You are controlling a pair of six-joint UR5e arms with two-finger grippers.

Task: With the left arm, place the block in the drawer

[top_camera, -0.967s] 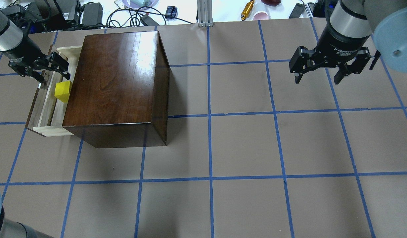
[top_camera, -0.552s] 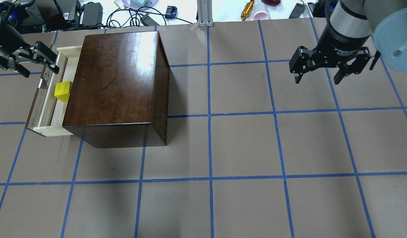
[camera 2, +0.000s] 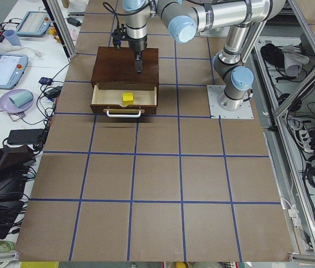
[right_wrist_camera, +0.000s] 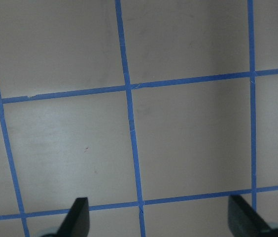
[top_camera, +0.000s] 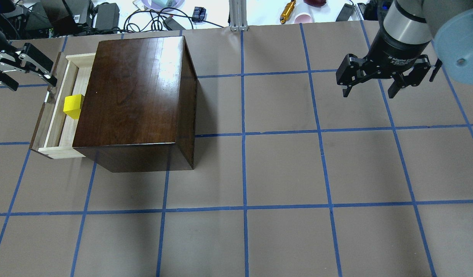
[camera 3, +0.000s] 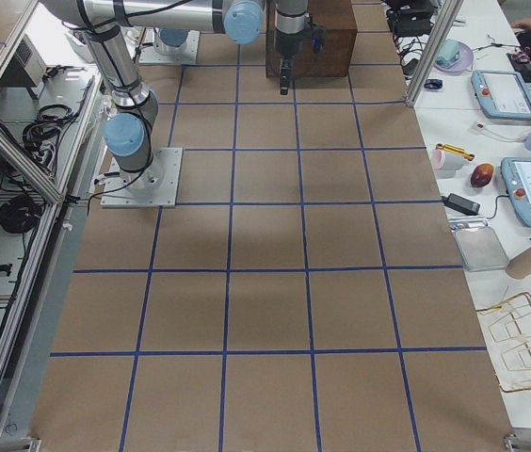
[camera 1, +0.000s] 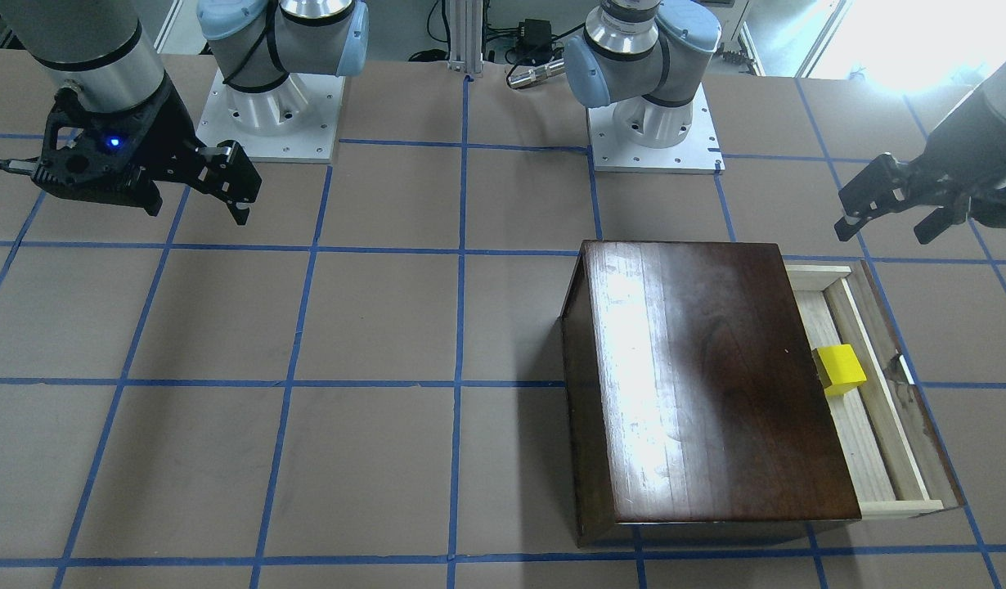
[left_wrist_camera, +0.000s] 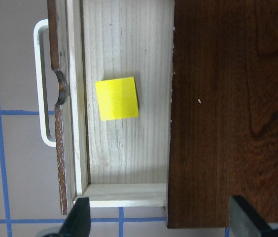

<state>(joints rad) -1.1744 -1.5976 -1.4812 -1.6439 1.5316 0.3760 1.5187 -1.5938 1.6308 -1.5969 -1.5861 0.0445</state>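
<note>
In the pulled-out drawer (top_camera: 59, 123), at the wooden box's (top_camera: 136, 96) nine o'clock overhead, the yellow block (top_camera: 73, 106) is lying free. The left gripper (top_camera: 32, 84) is hovering at the block's ten o'clock, jaws spread, empty; the right gripper (top_camera: 369, 92) is hanging spread far toward three o'clock.

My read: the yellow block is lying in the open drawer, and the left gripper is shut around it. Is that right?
Not quite. The block does lie in the open drawer, but the left gripper is open and empty, apart from the block and off by the drawer's end. The overhead exterior view shows it.
</note>
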